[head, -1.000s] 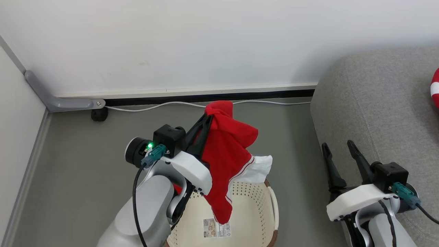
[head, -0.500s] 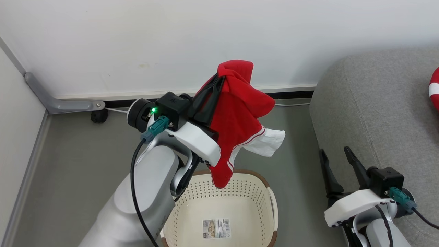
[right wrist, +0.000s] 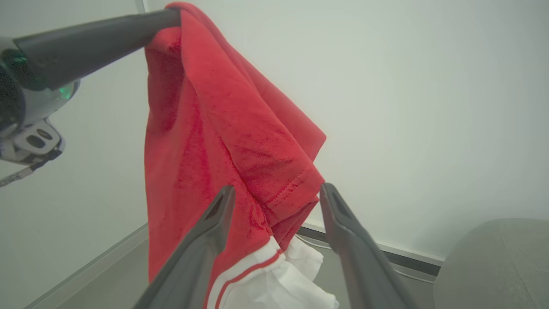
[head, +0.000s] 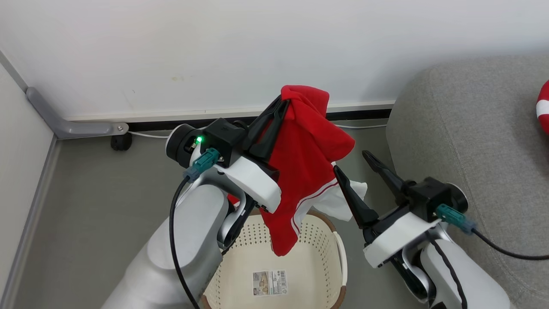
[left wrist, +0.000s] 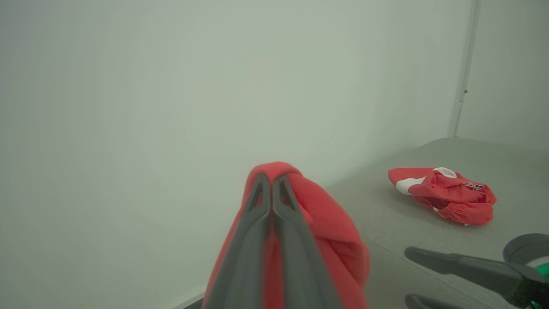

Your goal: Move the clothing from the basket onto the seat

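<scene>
My left gripper (head: 284,103) is shut on the top of a red garment (head: 306,163), which hangs above the cream basket (head: 253,240). Its white band and stripe trim (right wrist: 257,274) dangle at the bottom. In the left wrist view the left gripper (left wrist: 271,177) pinches the red cloth (left wrist: 334,223). My right gripper (head: 349,161) is open just right of the hanging cloth; in its own wrist view the right gripper (right wrist: 276,189) has the garment's hem (right wrist: 274,171) showing between its fingers. A second red garment (left wrist: 441,195) lies on the grey seat (head: 472,128).
The basket's base holds only a label (head: 269,283). A white wall (head: 214,51) with a dark baseboard stands behind. A white cable (head: 146,135) runs along the floor. A grey bracket with a black wheel (head: 121,141) sits at the left corner. Grey floor (head: 107,206) surrounds the basket.
My left gripper has lifted the red garment up out of the basket. My right arm has risen and swung left, bringing its open fingers close to the hanging cloth.
</scene>
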Tool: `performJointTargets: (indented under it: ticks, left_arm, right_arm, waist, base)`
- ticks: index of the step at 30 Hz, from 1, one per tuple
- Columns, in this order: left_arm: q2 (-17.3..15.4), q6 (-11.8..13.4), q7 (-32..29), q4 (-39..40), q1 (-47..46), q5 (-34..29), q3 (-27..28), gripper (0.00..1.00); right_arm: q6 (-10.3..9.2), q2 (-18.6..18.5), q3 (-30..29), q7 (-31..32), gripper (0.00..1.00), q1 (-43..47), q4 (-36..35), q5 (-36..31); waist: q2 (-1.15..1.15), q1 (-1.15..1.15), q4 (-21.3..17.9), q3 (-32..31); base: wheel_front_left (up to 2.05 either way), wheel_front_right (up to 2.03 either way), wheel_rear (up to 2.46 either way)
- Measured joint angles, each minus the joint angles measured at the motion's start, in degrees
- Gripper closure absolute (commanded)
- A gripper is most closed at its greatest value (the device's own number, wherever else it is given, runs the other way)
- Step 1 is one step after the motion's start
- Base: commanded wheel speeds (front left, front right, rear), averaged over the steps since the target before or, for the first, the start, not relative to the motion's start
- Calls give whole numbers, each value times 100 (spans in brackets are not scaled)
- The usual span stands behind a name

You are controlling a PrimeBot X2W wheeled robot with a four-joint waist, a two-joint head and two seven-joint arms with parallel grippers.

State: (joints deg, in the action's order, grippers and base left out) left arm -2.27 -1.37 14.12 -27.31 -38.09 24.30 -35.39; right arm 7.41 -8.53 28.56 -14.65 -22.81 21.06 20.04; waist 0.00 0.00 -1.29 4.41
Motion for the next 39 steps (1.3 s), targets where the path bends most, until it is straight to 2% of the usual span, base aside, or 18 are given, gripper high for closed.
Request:
performJointTargets:
  ticks: [5, 14, 19, 26, 27, 28, 29, 35, 39]
  left_arm:
    - [2, -1, 1, 1, 0, 19, -115, 100]
    - [0, 0, 2, 1, -1, 46, -359, 100]
    - [0, 2, 3, 54, -1, 114, -568, 100]
    - [-7, 69, 10, 94, -21, 271, -842, 100]
    - [-7, 77, 10, 96, -30, 297, -872, 100]
    - [-9, 78, 10, 97, -35, 311, -905, 100]
    - [-8, 94, 11, 97, -36, 326, -937, 100]
    - [-9, 108, 27, 0, -58, 375, -998, 100]
    - [-8, 130, 30, -31, -62, 404, -993, 100]
  right_arm:
    - [0, -412, 832, 0, 0, -683, 66, 130]
    - [1, -676, 1652, 0, 0, -1531, 457, 283]
    - [1, -634, 2147, 13, 0, -1798, 1018, 542]
    - [1, -354, 2871, 126, 0, -2095, 1586, 1149]
    - [1, -315, 2940, 126, 19, -2140, 1677, 1229]
    - [1, -282, 2986, 126, 57, -2170, 1742, 1283]
    - [1, -254, 3019, 126, 100, -2198, 1804, 1350]
    - [1, -207, 3100, 75, 100, -2313, 2062, 1579]
    - [1, -221, 2944, 51, 100, -2310, 2049, 1582]
  waist:
    - [0, 0, 48, -4]
    - [0, 0, 164, -9]
    - [0, 0, 258, -9]
    - [0, 0, 394, 25]
    - [0, 0, 409, 31]
    - [0, 0, 422, 36]
    - [0, 0, 433, 43]
    - [0, 0, 414, 98]
    - [0, 0, 346, 96]
  base:
    - [0, 0, 0]
    - [0, 0, 0]
    - [0, 0, 0]
    - [0, 0, 0]
    - [0, 0, 0]
    - [0, 0, 0]
    - [0, 0, 0]
    - [0, 0, 0]
    - [0, 0, 0]
